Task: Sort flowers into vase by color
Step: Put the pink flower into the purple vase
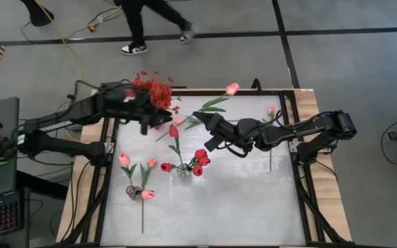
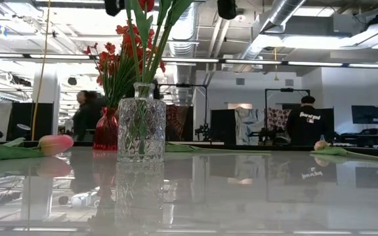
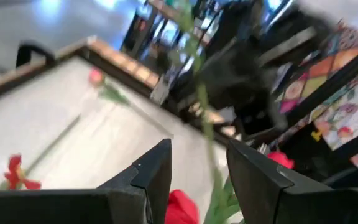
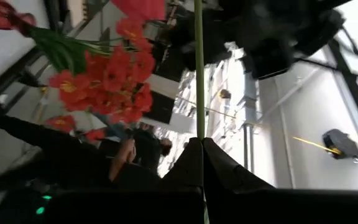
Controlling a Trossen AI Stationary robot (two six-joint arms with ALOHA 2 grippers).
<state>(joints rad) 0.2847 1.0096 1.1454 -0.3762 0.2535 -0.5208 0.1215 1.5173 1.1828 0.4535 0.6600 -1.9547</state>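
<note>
Your right gripper [image 1: 200,117] is pressed tight on a thin green stem [image 4: 199,68], which runs straight out past its fingertips. In the top view that looks like the pink tulip [image 1: 174,131] hanging beyond the clear vase [image 1: 183,170], where red tulips already stand; I can't be sure it is the same stem. The other vase, with pink tulips, lies nearer you than the claw, so the stem must drop upright into it. Your left gripper [image 1: 145,124] is spread, a stem between its fingers [image 3: 154,174] untouched, beside the red sprays [image 1: 158,89]. No readable writing.
</note>
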